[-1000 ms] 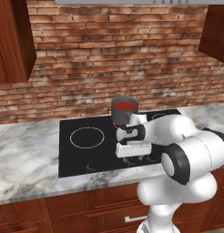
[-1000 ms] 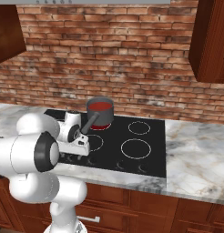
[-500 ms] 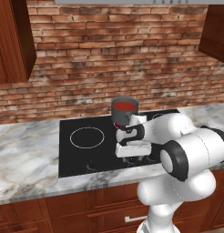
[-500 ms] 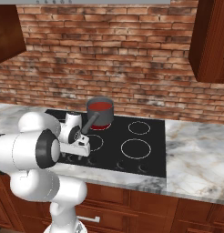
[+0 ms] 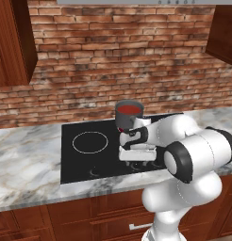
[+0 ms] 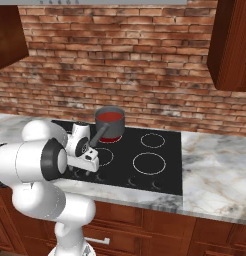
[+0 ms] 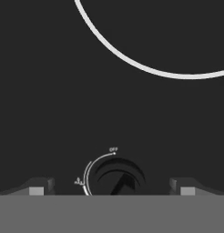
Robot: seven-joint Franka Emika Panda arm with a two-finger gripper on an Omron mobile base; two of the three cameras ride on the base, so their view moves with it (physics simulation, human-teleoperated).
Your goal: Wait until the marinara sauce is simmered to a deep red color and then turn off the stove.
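The marinara sauce (image 5: 130, 109) (image 6: 110, 116) shows as a red round surface inside a small dark grey saucepan (image 5: 127, 119) (image 6: 113, 129) on a back burner of the black glass stove (image 5: 80, 164) (image 6: 165, 175). The pan's long handle (image 6: 99, 134) points toward the front. My gripper (image 5: 136, 164) (image 6: 86, 171) (image 7: 112, 189) hangs low over the stove's front row of knobs, pointing down, open. In the hand view a dark round knob (image 7: 117, 178) with an OFF mark sits between the two spread fingertips (image 7: 37, 188), close below them.
Marble counter (image 5: 23, 164) (image 6: 215, 175) runs on both sides of the stove, with a brick wall (image 5: 113, 61) behind and wooden cabinets (image 5: 12, 42) (image 6: 232, 45) above. White burner rings (image 5: 90, 142) (image 6: 149, 162) mark bare cooking zones.
The hand has shifted very slightly over the knob row. The saucepan stays in place and the gripper remains open.
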